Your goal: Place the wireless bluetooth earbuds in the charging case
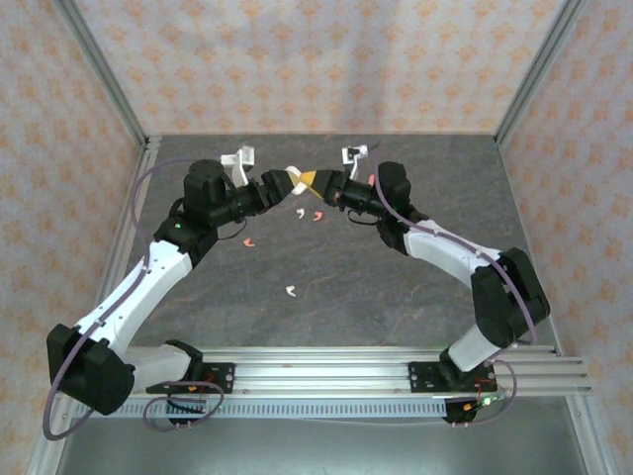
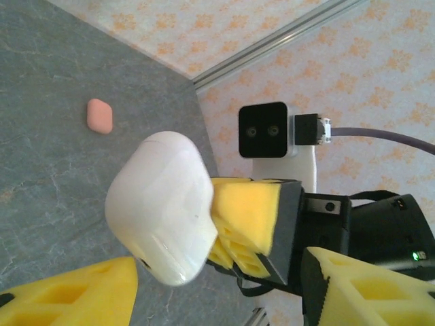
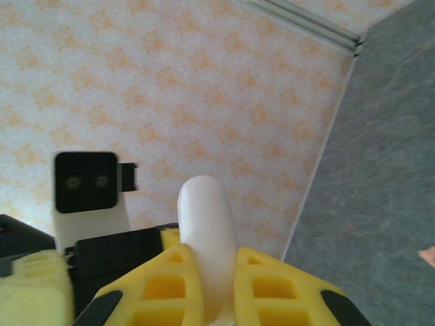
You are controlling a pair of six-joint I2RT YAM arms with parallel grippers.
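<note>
We find a whitish earbud (image 1: 300,211) and a coral earbud (image 1: 317,215) on the worktop (image 1: 396,297), just on the arm-base side of the white charging case (image 1: 295,178). A second coral earbud (image 1: 248,241) and a second whitish earbud (image 1: 291,290) lie farther from it. The right end effector (image 1: 309,180) pinches the case aloft; the left end effector (image 1: 282,184) stands spread around it.

Grey marbled counter (image 1: 326,307). Lying on it: whitish earbud (image 1: 302,212) just beside coral earbud (image 1: 317,215), far half; second coral earbud (image 1: 247,243) left of pair; second whitish earbud (image 1: 291,290) near middle; pink case (image 2: 100,115) well apart.
</note>
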